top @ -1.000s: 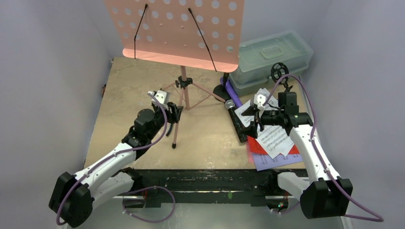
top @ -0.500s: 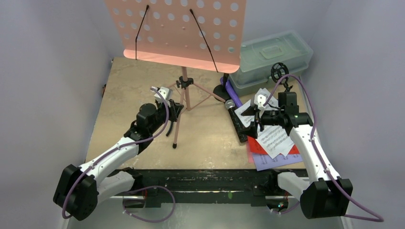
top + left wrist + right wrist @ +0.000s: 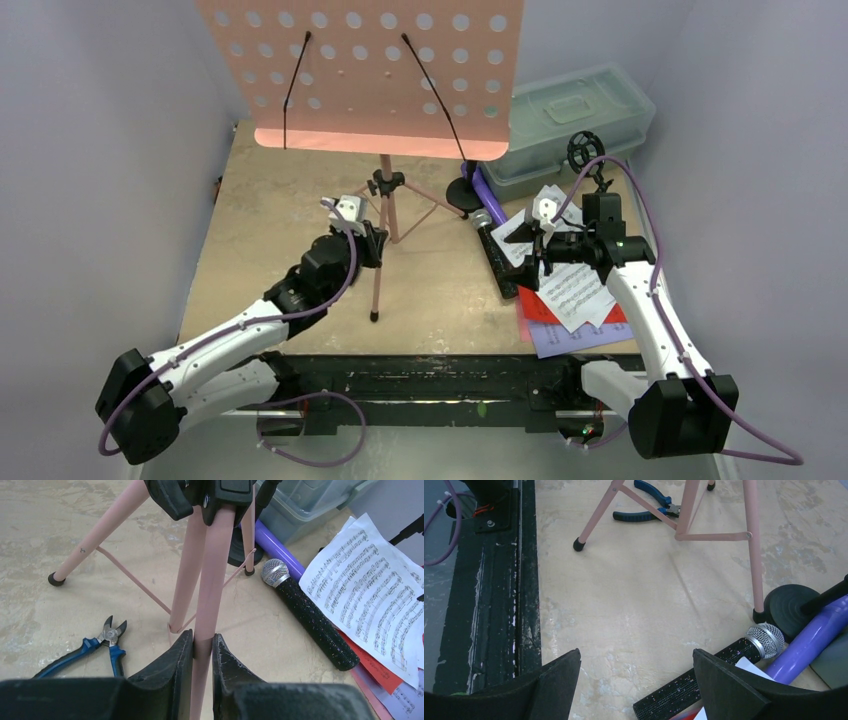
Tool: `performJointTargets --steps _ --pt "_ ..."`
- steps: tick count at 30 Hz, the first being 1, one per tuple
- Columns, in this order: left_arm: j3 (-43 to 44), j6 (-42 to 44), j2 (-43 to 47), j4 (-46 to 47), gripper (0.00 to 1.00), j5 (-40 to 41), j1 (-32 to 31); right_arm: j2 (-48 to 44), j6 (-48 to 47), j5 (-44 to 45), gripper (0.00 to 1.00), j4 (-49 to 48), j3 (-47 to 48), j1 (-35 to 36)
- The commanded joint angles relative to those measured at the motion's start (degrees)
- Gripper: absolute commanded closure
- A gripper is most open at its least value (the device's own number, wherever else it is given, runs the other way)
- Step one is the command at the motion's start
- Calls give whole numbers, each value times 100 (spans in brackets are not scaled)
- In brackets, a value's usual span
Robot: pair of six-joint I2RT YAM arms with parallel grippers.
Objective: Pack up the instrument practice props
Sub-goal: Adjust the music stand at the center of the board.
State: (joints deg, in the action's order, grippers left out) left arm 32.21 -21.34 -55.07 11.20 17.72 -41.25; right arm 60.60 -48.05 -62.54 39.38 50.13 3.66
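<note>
Around near-pointing pink rack leg [image 3: 205, 580], left tool [image 3: 202, 639] clamped; right tool [image 3: 636, 656] apart

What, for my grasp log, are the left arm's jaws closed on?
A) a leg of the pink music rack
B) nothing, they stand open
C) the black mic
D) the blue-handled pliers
A: in the left wrist view the jaws pinch one pink leg of the music rack, while the pliers and the black mic lie apart from them.

The left gripper [image 3: 202, 645] pinches a leg of the pink music rack [image 3: 212, 580], while the right gripper [image 3: 636, 656] hangs to the rack's right, jaws spread wide.
</note>
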Motion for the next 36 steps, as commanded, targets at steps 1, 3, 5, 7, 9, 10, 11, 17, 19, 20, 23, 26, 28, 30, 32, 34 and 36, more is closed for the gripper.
performJointTargets --steps 1,3,5,7,9,10,11,17,19,20,23,26,28,30,32,34,36 --pt "251 -886 -3 -200 100 1177 -345 -57 -97 -109 14 -9 -29 -32" --pt "296 -1160 -122 -228 100 1360 -468 -49 -98 -109 14 -11 -35 -31" --pt "371 -1384 -250 -250 100 1628 -619 -36 -98 -100 14 -9 -30 -30" --pt "502 -1629 -398 -327 100 2023 -783 -15 -99 -92 14 8 -29 -28" --pt "637 -1857 -571 -390 100 2281 -902 2 -101 -83 14 10 -29 -26" --pt "687 -1938 -649 -387 100 2302 -948 9 -107 -75 13 17 -29 -31" --pt "700 -1951 -734 -272 100 2254 -974 17 -108 -74 14 22 -29 -30" --pt "663 -1805 -859 90 97 1777 -972 51 -203 -56 13 130 -3 -32" --pt "607 -1675 -727 58 86 1615 -973 49 -213 -56 13 140 -3 -28" --pt "567 -1585 -582 21 78 1573 -974 46 -211 -61 13 141 -3 -31" --pt "371 -1406 -164 -153 56 1486 -975 49 -230 -73 13 157 1 -30" --pt "142 -1171 357 -330 42 1315 -969 57 -261 -78 13 192 11 -32" --pt "-80 -860 777 -250 34 953 -966 49 -274 -82 13 202 12 -25" --pt "-281 -761 1172 -158 25 741 -947 56 -283 -87 13 210 14 -27" --pt "-417 -741 1448 -80 18 578 -855 57 -288 -91 13 215 7 -30" --pt "-451 -821 1565 19 14 253 -649 66 -292 -100 13 220 6 -31" --pt "-444 -1044 1506 219 13 -327 -282 75 -300 -100 13 235 11 -31"
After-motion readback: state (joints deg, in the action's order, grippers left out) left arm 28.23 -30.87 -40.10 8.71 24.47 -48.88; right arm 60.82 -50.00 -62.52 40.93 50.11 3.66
